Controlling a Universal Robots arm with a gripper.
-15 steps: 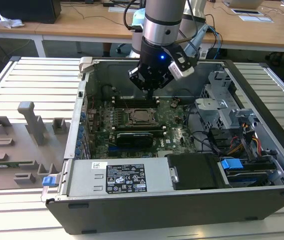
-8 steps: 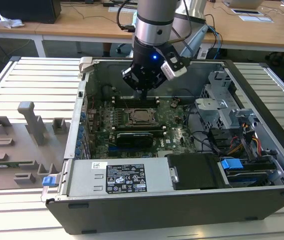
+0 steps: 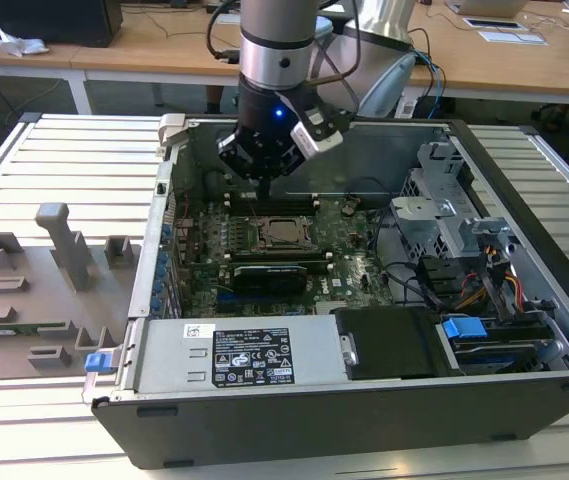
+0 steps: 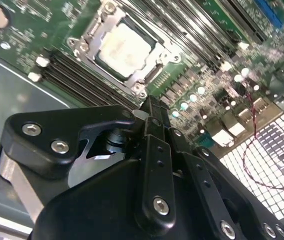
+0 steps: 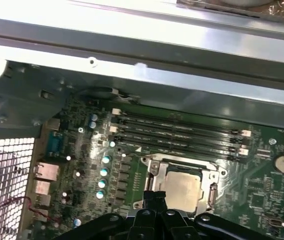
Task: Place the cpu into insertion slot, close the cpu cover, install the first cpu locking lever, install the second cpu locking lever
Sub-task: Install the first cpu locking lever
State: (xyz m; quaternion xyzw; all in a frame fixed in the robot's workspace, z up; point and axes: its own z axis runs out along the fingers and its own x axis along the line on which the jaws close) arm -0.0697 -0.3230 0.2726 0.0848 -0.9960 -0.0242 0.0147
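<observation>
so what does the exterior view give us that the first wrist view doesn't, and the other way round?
Exterior view adds: the whole open dark grey metal computer case on the white slatted table, its grey labelled power supply box, and the grey moulded fixture tray at the exterior view's left.
First wrist view adds: the round silver coin battery, a row of pale blue-topped capacitors, and the perforated metal grille.
Both: the black gripper over the green motherboard, and the small silvery-grey square cpu seated in the metal-rimmed black insertion slot.

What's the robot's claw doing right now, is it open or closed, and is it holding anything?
Gripper: closed, holding nothing, close to the chip lying in its socket.
</observation>
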